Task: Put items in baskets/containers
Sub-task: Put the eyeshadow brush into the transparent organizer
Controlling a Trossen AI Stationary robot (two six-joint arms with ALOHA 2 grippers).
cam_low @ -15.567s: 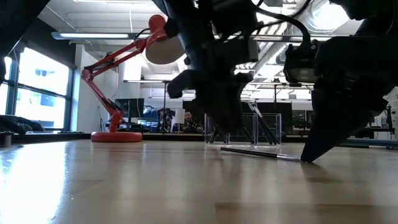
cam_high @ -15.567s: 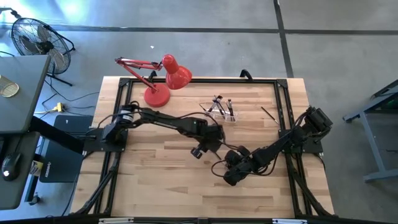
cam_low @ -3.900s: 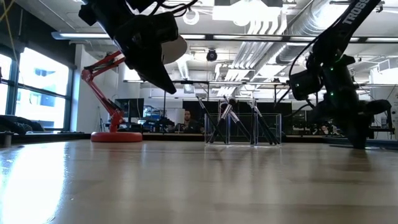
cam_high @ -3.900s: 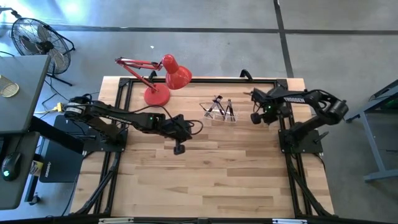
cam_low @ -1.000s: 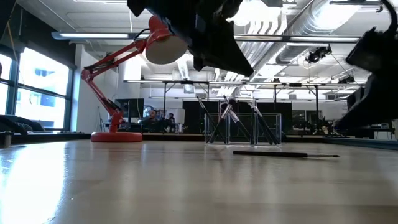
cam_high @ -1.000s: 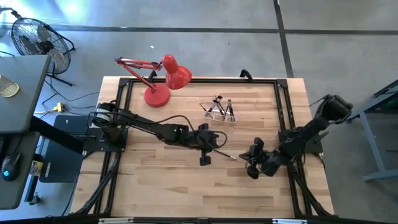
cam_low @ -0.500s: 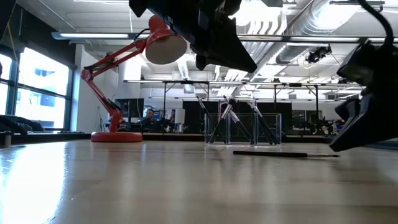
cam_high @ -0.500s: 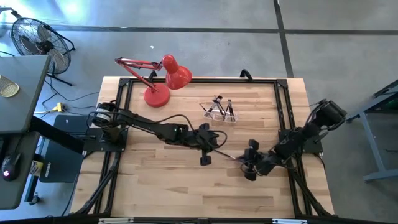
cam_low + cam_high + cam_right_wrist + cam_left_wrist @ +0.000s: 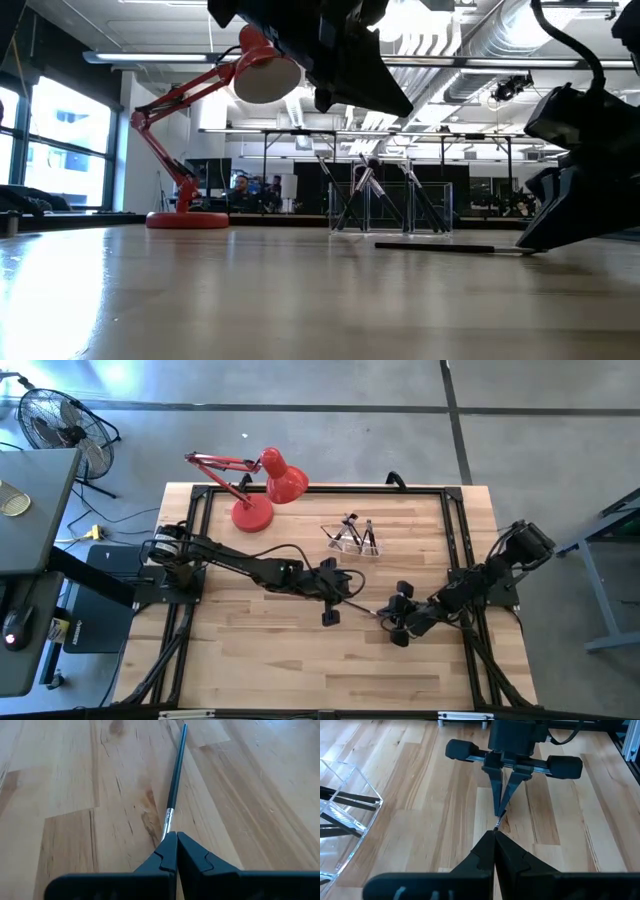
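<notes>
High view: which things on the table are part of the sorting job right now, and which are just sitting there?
Part of the job:
- loose brush lying flat on the table
- clear holder with brushes already in it
- right gripper, shut, tips at the brush's ferrule end
- left gripper, shut, above the table

Just lying about:
- red desk lamp
</notes>
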